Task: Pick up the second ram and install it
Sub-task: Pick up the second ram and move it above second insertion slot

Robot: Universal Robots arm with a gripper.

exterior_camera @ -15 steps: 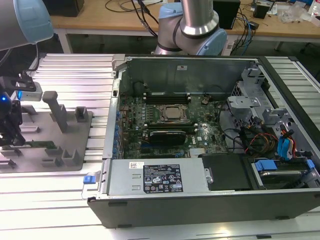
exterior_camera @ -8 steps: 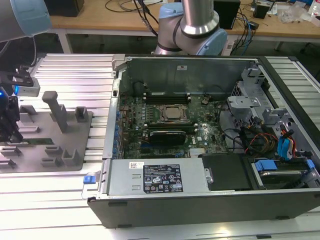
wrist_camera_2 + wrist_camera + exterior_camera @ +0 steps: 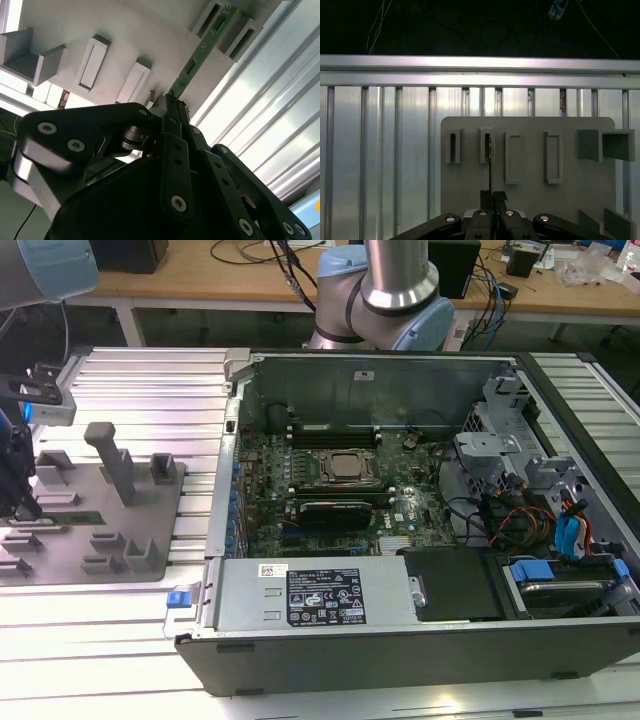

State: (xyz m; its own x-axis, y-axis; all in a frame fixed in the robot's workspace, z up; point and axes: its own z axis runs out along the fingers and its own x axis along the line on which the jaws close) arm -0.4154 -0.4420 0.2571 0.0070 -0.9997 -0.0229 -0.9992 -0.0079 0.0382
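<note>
Two black fingers [image 3: 170, 140] of the gripper [image 3: 173, 102] are pressed together on the near end of the second ram [image 3: 202, 50], pinching the green stick edge-on. The ram's far end is held above the grey blocks [image 3: 241, 36] on the fixture plate [image 3: 535, 200]. In the exterior view the plate lies on the ribbed aluminium table [image 3: 130, 390], at the exterior view's left, beside the open computer case [image 3: 400, 640].

Silver arm [image 3: 400, 270] w/ lt-blue joint caps; black end effector [image 3: 172, 102], silver screws.
</note>
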